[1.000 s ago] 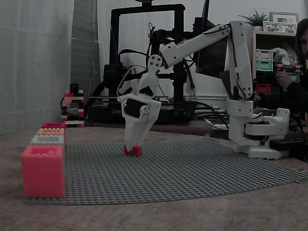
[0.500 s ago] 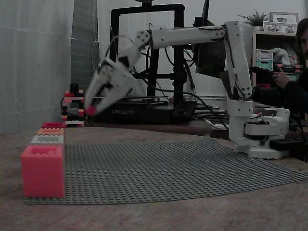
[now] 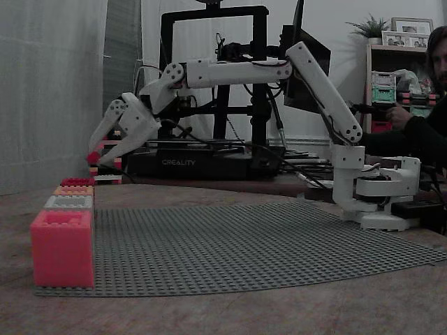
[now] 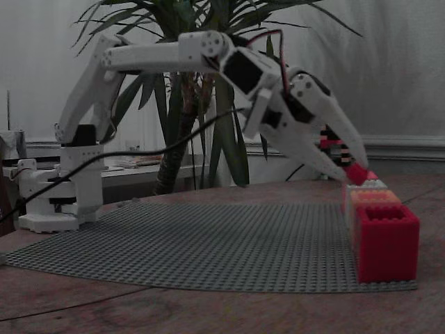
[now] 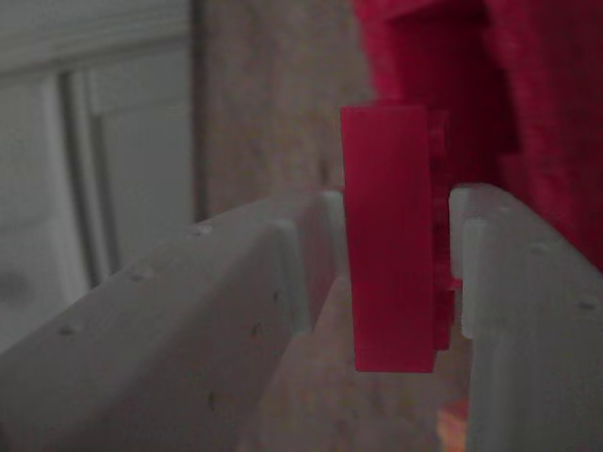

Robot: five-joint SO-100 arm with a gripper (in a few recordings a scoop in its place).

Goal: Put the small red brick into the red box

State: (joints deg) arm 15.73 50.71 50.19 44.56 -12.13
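The small red brick [image 3: 93, 157] [image 4: 357, 174] [image 5: 386, 188] is pinched between the fingertips of my gripper [image 3: 95, 155] [image 4: 354, 172] [image 5: 394, 273], which is shut on it. The arm reaches out level, and the gripper slopes down toward the row of boxes. The red box [image 3: 77, 181] [image 4: 386, 240] is the end box of that row, far in one fixed view and nearest in the other. The brick hangs in the air a little above the row. In the wrist view the red box [image 5: 537, 104] shows just beyond the brick.
The row also holds a pinkish-coral box [image 3: 62, 247], a grey-white box [image 3: 68, 202] and an orange box [image 3: 73, 190] [image 4: 374, 199]. They stand at the edge of the grey studded baseplate [image 3: 251, 244] [image 4: 208, 243]. A red-and-white brick stack [image 3: 105, 157] stands behind.
The gripper lifted the brick off the middle of the baseplate, swung it left in the fixed view, and now holds it close above the row of boxes.
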